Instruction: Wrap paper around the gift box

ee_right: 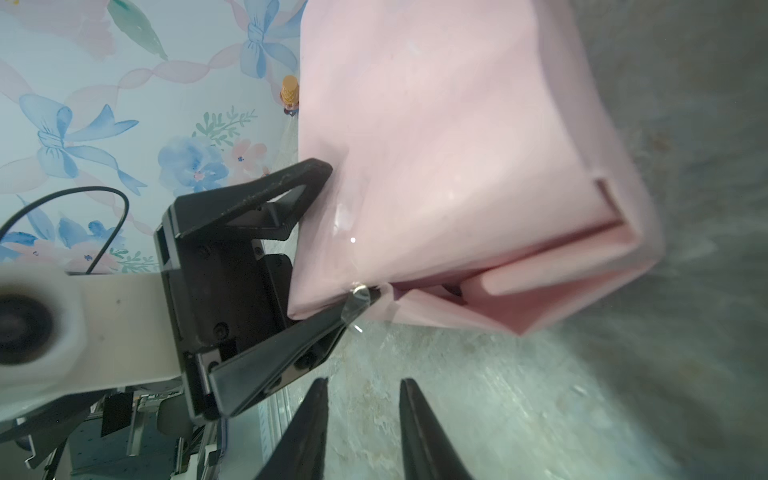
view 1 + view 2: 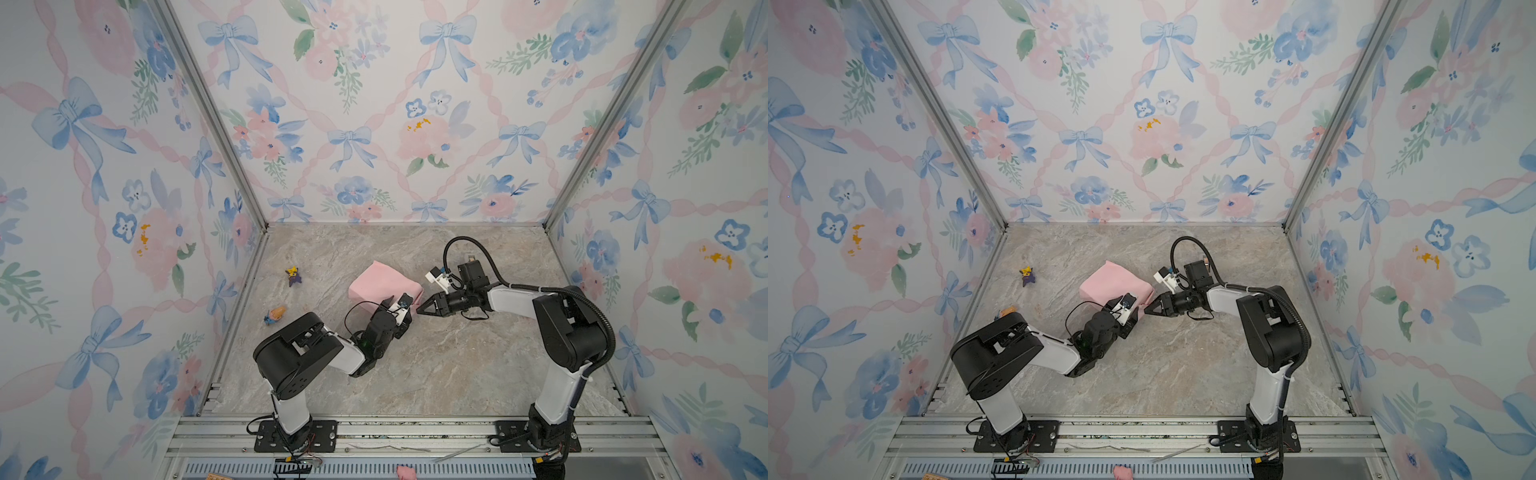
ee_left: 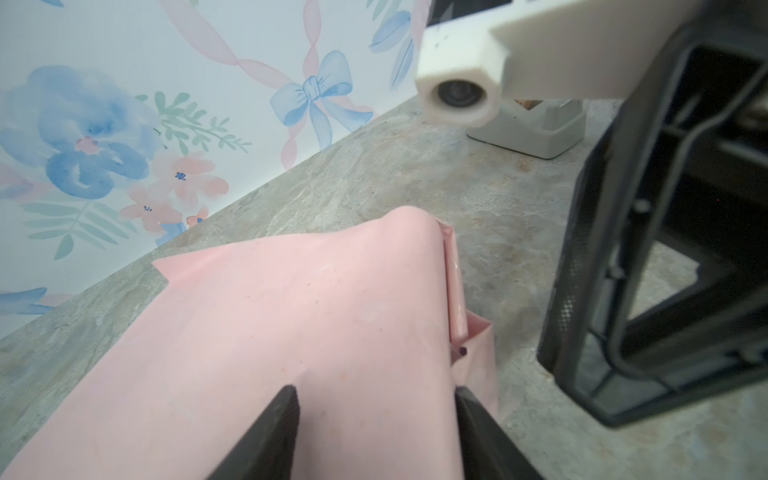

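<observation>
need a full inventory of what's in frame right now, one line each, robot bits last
paper: 1, pink, folded into a box-shaped parcel at table centre; contents hidden
clear tape: 1 piece, transparent, on the paper's corner
tape dispenser: 1, grey, on the table beyond the right wrist camera
toy figures: 2, one purple and yellow, one orange and blue, table's left side
pink lump: 1, pink, front edge below the rail
table: 1, grey marble
walls: 3, floral wallpaper
left gripper: 1, black, clamped on the paper's near corner
right gripper: 1, black, open, empty, just right of the paper
</observation>
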